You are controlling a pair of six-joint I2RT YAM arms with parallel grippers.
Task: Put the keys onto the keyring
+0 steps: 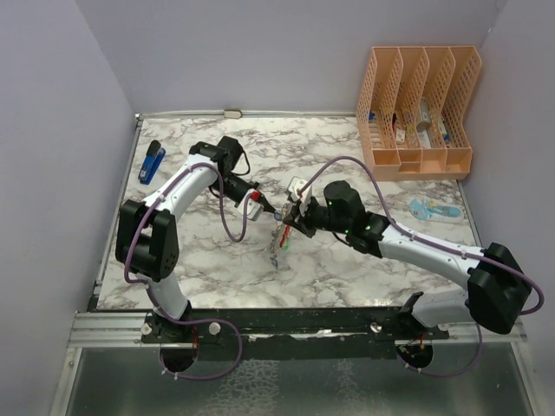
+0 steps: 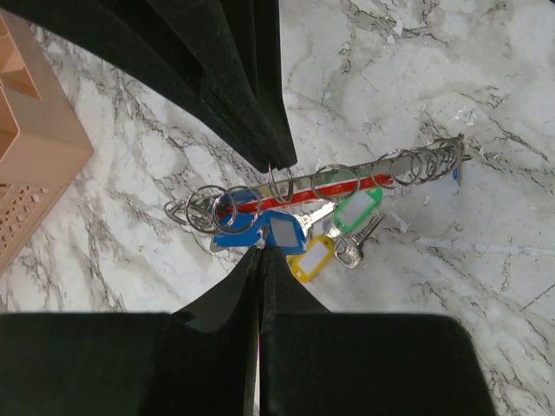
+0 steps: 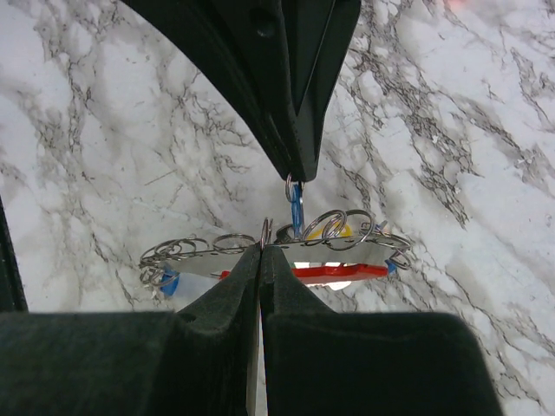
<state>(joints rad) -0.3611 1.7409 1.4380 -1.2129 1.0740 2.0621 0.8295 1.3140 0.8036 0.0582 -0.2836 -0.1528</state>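
Left pincer (image 2: 270, 208) sits narrowed beside the keyring (image 2: 303, 186), with the thin edge of the blue tag between its jaws. I take that as a firm hold, there to keep the tag steady off the marble table (image 1: 347, 269). The right pincer (image 3: 279, 212) comes in from the opposite side. Its jaws are shut on a small wire loop of the bar. The two arms meet nose to nose mid-table, which suits a job where one holds and the other threads.

The orange file organiser (image 1: 451, 78) stands at the far right corner and the blue stapler (image 1: 152, 162) lies far left, both well apart from the work.

The keyring shows edge-on, silver side against red, strung with many split rings (image 2: 416, 165). The keys hang below it: blue (image 2: 260, 232), green (image 2: 357, 211) and yellow (image 2: 312, 260), so those at least look threaded already.

The blue tag has a pale, blank label window. I can read no writing or brand anywhere.
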